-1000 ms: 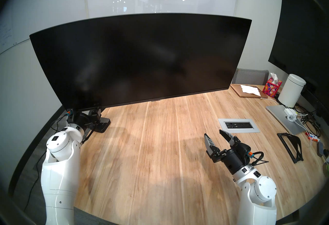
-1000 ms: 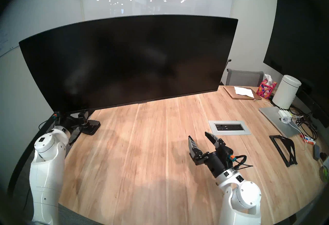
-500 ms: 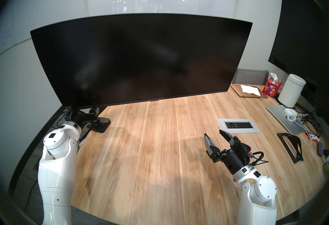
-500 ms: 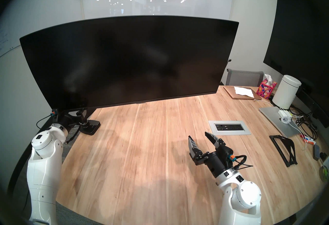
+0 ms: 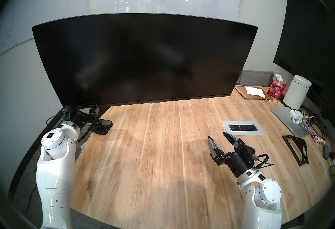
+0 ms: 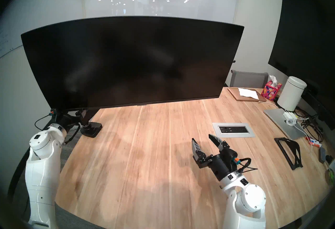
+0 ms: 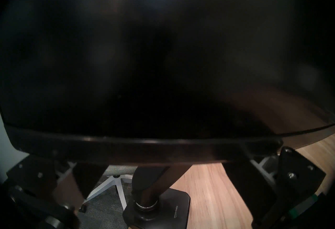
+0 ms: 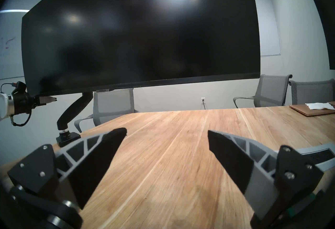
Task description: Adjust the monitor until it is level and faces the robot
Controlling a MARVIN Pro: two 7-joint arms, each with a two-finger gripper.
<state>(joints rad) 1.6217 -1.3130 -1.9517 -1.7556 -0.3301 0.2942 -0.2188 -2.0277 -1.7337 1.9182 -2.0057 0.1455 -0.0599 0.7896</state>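
Frosted glass walls close off the room behind a pale wooden worktop (image 5: 163, 150). At far left, the left tool (image 8: 47, 99) sits under the lower left corner of the monitor (image 5: 143, 60); from the right wrist view its fingers look pressed together at the bezel, though the left wrist view shows them spread wide apart, with nothing pinched. Just right of it the jointed arm (image 8: 74, 109) drops to a clamp base (image 5: 103, 127) at the worktop's left edge. The monitor spans most of the worktop's width, floating above it, its left end looking slightly lower than its right, so levelling appears unfinished. It is likely heavy, rigid and long-levered: a push at a corner turns it readily, but the panel is fragile and glossy, so contact belongs on the bottom bezel or edge, never the screen face. Further right the right tool (image 5: 220, 140) hovers above the worktop with its fingers spread apart, empty, well clear of the monitor. A power inlet (image 5: 243, 127) lies beyond it.
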